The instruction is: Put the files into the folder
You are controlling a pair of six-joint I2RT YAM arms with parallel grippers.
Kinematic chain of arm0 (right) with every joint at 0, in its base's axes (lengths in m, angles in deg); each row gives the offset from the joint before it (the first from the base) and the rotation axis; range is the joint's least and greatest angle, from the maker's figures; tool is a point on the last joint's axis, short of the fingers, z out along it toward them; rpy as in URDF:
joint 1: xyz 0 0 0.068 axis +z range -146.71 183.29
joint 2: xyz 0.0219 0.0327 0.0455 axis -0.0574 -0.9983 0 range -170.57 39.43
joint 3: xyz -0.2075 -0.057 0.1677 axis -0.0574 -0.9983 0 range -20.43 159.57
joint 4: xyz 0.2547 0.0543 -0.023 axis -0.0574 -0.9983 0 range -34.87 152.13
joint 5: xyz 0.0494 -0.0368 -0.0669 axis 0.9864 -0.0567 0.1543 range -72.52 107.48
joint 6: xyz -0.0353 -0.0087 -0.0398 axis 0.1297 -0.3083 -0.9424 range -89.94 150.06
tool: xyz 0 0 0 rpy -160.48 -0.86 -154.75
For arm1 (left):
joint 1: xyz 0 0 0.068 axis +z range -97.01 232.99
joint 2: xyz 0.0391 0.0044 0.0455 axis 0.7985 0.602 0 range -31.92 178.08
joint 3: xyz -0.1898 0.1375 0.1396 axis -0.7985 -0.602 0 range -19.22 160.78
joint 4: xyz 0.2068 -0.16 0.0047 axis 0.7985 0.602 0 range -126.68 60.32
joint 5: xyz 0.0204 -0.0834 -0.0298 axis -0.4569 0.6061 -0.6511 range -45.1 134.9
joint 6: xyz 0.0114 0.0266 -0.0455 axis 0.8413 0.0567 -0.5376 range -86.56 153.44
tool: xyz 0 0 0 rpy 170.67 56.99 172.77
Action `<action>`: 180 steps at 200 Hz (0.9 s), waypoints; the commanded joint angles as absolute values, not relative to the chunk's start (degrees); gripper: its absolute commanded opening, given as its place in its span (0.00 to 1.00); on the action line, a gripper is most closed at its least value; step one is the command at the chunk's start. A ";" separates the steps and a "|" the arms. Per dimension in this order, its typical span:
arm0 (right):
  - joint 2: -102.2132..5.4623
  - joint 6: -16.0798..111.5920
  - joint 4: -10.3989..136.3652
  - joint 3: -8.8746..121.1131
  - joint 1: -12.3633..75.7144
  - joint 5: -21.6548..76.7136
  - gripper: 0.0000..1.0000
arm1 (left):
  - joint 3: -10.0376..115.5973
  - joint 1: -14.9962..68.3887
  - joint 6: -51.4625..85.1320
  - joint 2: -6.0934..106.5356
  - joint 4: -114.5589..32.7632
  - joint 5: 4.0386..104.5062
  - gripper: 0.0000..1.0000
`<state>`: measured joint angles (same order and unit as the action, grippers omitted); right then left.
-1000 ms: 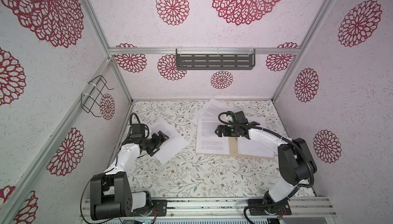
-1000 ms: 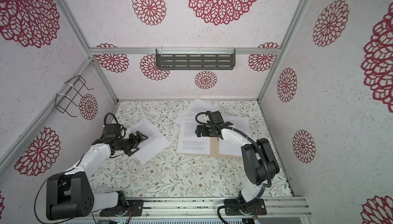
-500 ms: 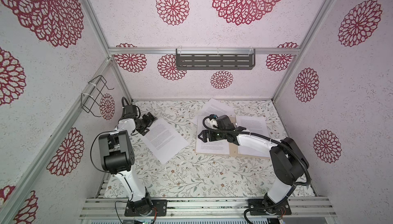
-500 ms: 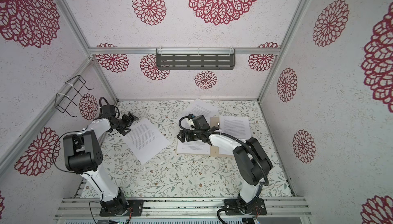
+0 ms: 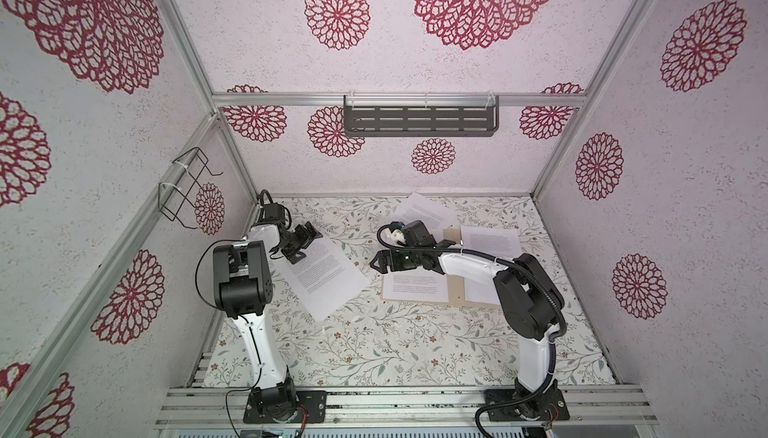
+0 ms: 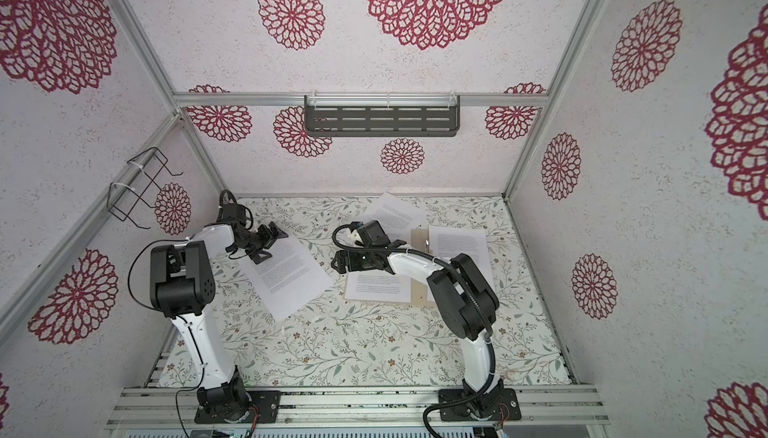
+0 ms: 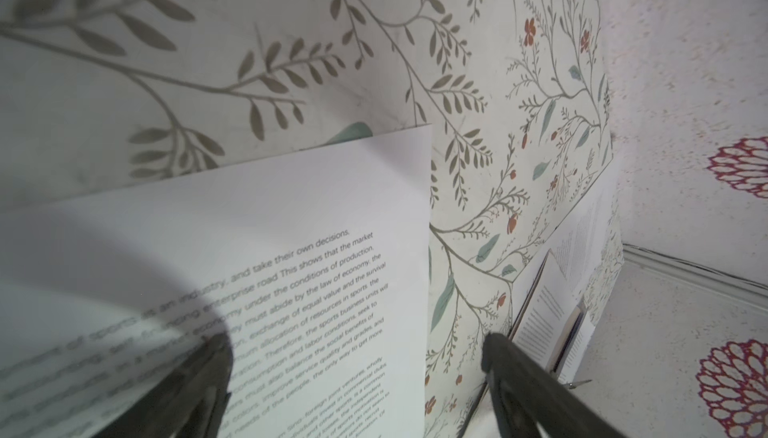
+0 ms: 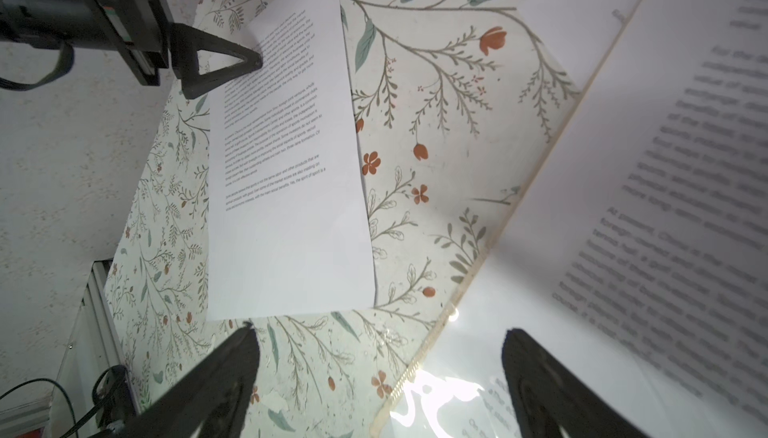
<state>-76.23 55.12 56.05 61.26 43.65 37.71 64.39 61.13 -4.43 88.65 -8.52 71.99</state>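
In both top views, a thin tan cardboard folder [image 5: 456, 282] [image 6: 419, 290] is lying open and flat on the flowery worktop [image 5: 395, 344], toward the back right. A white paper sheet with small black print [image 5: 415, 288] is lying on the folder's left leaf. A second printed sheet [image 5: 492, 240] is lying on the right leaf. A third printed sheet [image 5: 426, 211] is lying just behind the folder. A loose white paper sheet [image 5: 328, 278] [image 6: 286, 275], printed too, is lying slanted on the left part of the worktop. It is near the folder but not touching it. The left pincer [image 5: 305, 243] [image 6: 270, 240] is hanging over the back corner of the loose sheet. The right pincer [image 5: 399, 263] [image 6: 361, 263] is hanging above the folder's left edge.

In the left wrist view, the left pincer's two dark fingers [image 7: 191, 390] are standing wide apart and are holding nothing. One is sitting over the print on the loose sheet. The other is sitting over bare worktop, and the sheet's side edge is running between them. I cannot tell if a finger is touching the paper.

In the right wrist view, the right pincer's fingers [image 8: 208, 386] are also standing wide apart, with nothing in them. One is hanging over the worktop and the other over the sheet on the folder's left leaf. The folder's tan edge is running between them. Farther off, the loose sheet is lying flat, and the left pincer is sitting at its far end.
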 commanded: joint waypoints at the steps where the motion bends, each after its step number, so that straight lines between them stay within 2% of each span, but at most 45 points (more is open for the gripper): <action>1: -80.04 53.20 49.48 67.33 45.84 36.78 0.94 | 62.78 59.33 -2.44 91.41 -5.83 72.95 0.97; 32: -85.33 53.10 43.55 74.60 47.99 34.32 0.92 | 62.45 57.82 -2.33 91.66 -4.82 71.88 0.97; 86: -87.09 55.91 39.40 76.08 51.34 32.15 0.90 | 58.68 58.57 -4.25 89.42 -5.30 70.49 0.97; 147: -87.00 60.78 36.09 74.99 54.58 28.46 0.99 | 56.26 58.79 -6.10 88.58 -6.14 69.97 0.97; 180: -89.34 63.42 34.36 78.25 56.20 28.29 0.99 | 54.53 58.79 -7.73 88.47 -7.99 70.48 0.97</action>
<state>-87.25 59.55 40.13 76.60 54.69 29.20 58.54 58.64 -5.69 86.07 -13.74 72.74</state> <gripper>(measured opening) 0.988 0.974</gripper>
